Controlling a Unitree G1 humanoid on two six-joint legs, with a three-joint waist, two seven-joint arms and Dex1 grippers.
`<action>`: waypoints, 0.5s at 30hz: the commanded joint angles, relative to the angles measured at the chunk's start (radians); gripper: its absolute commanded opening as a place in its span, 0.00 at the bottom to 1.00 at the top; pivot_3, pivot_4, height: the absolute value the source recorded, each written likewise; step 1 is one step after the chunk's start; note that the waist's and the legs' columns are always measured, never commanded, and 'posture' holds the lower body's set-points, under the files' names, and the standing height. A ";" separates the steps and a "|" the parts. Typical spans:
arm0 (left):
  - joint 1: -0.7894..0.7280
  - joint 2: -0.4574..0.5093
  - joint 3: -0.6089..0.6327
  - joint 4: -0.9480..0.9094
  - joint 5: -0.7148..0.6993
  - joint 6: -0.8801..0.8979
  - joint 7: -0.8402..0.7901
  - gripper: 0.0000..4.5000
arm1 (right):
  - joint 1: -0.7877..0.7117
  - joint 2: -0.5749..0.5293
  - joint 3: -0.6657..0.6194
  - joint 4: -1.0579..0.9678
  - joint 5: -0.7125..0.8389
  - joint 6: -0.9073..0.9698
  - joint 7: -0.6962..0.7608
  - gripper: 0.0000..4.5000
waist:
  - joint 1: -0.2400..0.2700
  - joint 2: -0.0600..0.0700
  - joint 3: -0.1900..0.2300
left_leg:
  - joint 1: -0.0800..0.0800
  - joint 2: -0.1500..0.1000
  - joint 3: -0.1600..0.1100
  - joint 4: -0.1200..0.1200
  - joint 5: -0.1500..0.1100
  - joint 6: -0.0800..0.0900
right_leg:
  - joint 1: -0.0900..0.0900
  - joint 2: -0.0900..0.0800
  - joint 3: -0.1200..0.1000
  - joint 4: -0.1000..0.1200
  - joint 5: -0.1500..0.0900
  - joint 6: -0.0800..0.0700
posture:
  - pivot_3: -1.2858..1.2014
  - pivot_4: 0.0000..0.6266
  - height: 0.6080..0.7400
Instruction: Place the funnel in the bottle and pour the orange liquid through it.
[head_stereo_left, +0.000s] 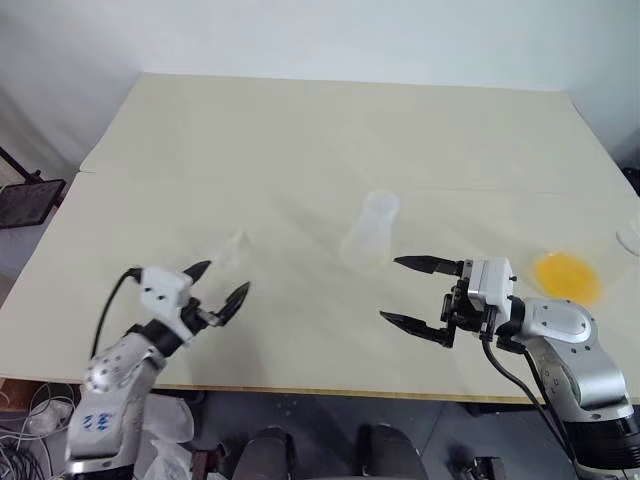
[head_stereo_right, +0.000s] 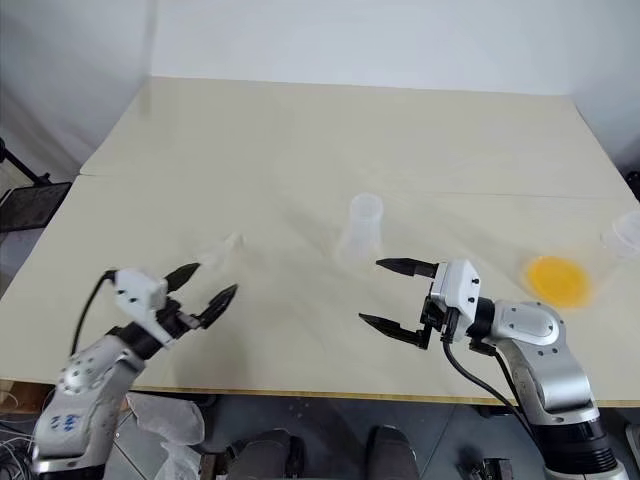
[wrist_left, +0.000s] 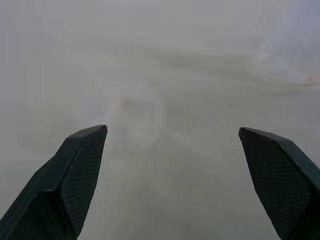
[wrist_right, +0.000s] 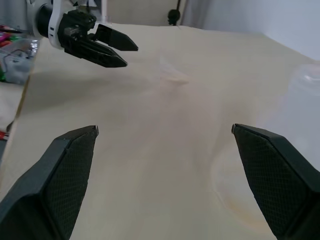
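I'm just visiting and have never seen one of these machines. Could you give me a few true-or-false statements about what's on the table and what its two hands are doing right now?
1. Both grippers have their fingers spread apart and hold nothing. True: left gripper, right gripper.
2. The funnel already sits in the bottle. False: it lies on the table, just ahead of the left gripper.
3. The bottle stands upright near the table's middle. True.
4. The orange liquid is on the robot's left. False: it is on its right, beyond the right arm.
5. The right gripper grips the bottle's neck. False: it is apart from the bottle.
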 joint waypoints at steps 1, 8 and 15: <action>-0.064 -0.028 -0.027 0.071 0.053 -0.008 0.075 1.00 | 0.025 -0.012 -0.030 -0.058 0.005 0.001 -0.022 1.00 | -0.003 0.000 0.000 | 0.000 0.000 0.000 0.000 0.000 0.000 | 0.000 0.000 0.000 0.000 0.000 0.000 | 0.52 0.24 1.00; -0.148 -0.043 -0.031 0.162 0.098 -0.016 0.146 1.00 | 0.066 -0.005 -0.034 -0.075 0.004 0.001 -0.054 1.00 | -0.010 0.000 0.000 | 0.000 0.001 0.000 0.000 0.000 0.000 | 0.000 0.001 0.000 0.000 0.000 0.000 | 0.52 0.24 1.00; -0.209 -0.057 0.039 0.262 0.078 -0.011 0.220 0.80 | 0.102 0.002 -0.038 -0.091 -0.002 -0.012 -0.085 1.00 | -0.008 0.000 0.000 | 0.000 0.000 0.000 0.000 0.000 0.000 | 0.000 0.000 0.000 0.000 0.000 0.000 | 0.52 0.24 1.00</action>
